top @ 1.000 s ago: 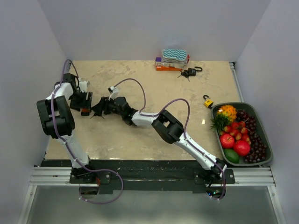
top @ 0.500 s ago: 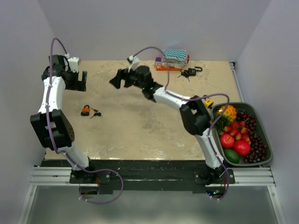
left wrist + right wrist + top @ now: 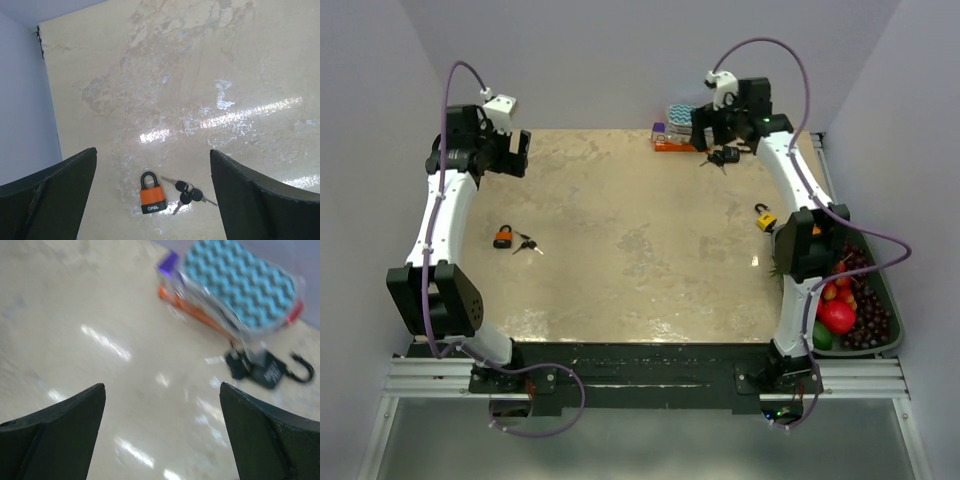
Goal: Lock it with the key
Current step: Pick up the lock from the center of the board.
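A beige marble-patterned table (image 3: 640, 250) fills the scene, and both white arms with black joints are raised over its far half. The left arm reaches up along the left side; the left gripper (image 3: 518, 155) hangs above the far-left part of the table with its jaws spread wide and nothing between them, as the left wrist view shows. The right arm stretches to the far-right corner, where the right gripper (image 3: 703, 128) is also spread wide and empty, above a stack of flat packets topped by a teal zigzag-patterned pouch (image 3: 235, 287). A dark oval tray of fruit (image 3: 891, 305) sits at the table's right edge, partly hidden behind the right arm. The orange-bodied padlock with a black shackle (image 3: 152, 195) lies flat on the left side of the table, nearer than the left gripper and well apart from both grippers. Its long axis runs from the near edge toward the far edge, with the shackle pointing to the far side, and the shackle looks seated in the body. Just to the right of it, apart from the body and not in the keyhole, lies a small bunch of black-headed keys (image 3: 187, 191), their blades fanned out along the table. A black padlock with an open shackle (image 3: 270, 371) lies just beside the packets, and a small yellow padlock (image 3: 764, 218) rests near the tray's far-left corner.
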Available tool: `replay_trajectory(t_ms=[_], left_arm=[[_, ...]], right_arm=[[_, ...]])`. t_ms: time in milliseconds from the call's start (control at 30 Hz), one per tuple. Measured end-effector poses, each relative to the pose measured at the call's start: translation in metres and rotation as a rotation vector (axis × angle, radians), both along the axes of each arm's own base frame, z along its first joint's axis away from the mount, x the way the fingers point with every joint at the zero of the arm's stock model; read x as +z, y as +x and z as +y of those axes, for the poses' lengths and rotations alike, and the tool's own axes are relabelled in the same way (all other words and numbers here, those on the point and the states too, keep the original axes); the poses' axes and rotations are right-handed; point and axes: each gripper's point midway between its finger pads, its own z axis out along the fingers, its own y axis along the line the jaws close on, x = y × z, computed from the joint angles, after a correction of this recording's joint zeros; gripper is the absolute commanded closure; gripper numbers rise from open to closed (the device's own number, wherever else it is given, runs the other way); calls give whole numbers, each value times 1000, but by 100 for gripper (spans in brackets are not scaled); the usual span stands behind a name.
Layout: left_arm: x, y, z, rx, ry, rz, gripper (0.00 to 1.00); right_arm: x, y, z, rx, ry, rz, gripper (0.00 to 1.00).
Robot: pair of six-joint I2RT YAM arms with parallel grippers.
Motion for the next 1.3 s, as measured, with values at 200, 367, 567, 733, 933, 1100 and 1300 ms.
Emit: replay_trajectory(t_ms=[200,367,567,733,933,1100,1300], left_arm=[[14,4,-8,-34,0,-53,1],[23,11,-8,-30,-2,-109,1],[37,9,-12,6,-61,-185,1],[48,12,-19,20,-139,-218,1],[45,10,-21,27,-157,-205,1],[48,10,-21,25,-157,-208,1],[49,10,-24,12,-165,-209,1]], right_arm=[[-48,-36,-126,-47,-250,231,1],[-81,-74,-191,-42,-390,401,1],[-129,-100,-219,1,-465,558,4],[-173,-122,-217,56,-475,673,5],[-193,-125,-220,67,-503,682,8],[-200,-121,-222,69,-514,668,14],[-213,-127,-225,82,-537,687,34]])
